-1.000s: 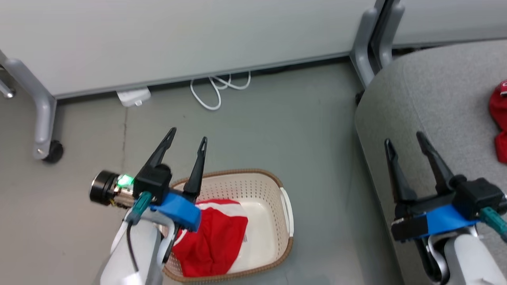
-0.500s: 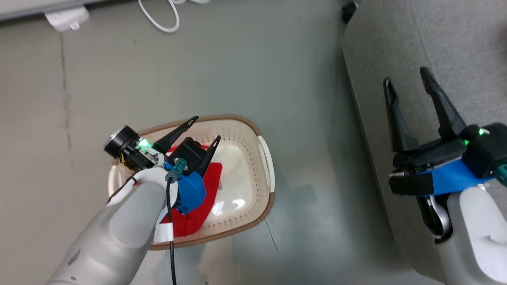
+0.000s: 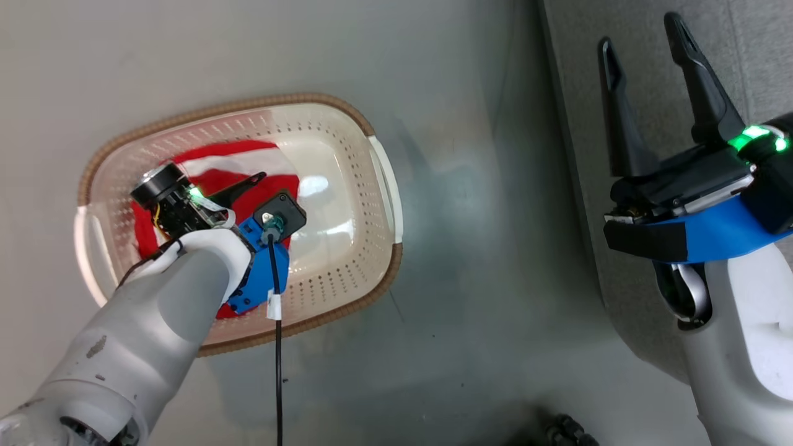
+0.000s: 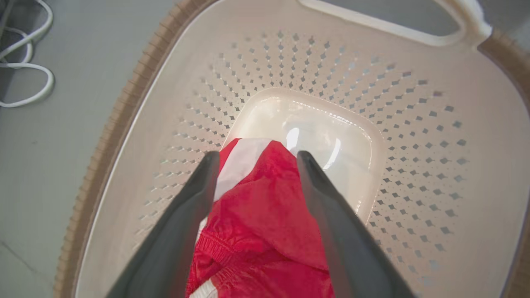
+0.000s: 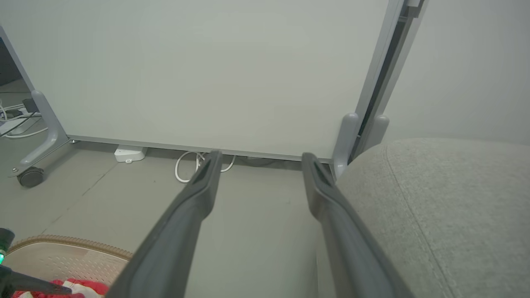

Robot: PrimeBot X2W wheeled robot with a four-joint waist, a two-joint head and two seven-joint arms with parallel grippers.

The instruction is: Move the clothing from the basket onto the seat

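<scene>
Grey floor (image 3: 471, 217) carries the basket (image 3: 310, 99) at left, with the seat (image 5: 447, 198) apart at right. Red clothing (image 4: 265, 215) with white trim lies crumpled in the basket's left half, partly hidden by the left arm. The left pincer (image 4: 256, 156) reaches inside, jaws spread wide, one finger on each side of the cloth, not clenched. The right pincer (image 3: 639, 31) hangs released and empty over the seat's left edge. Far off, a white cable (image 5: 182, 169) and small white box (image 5: 129, 153) lie under a pale partition (image 5: 207, 74).
</scene>
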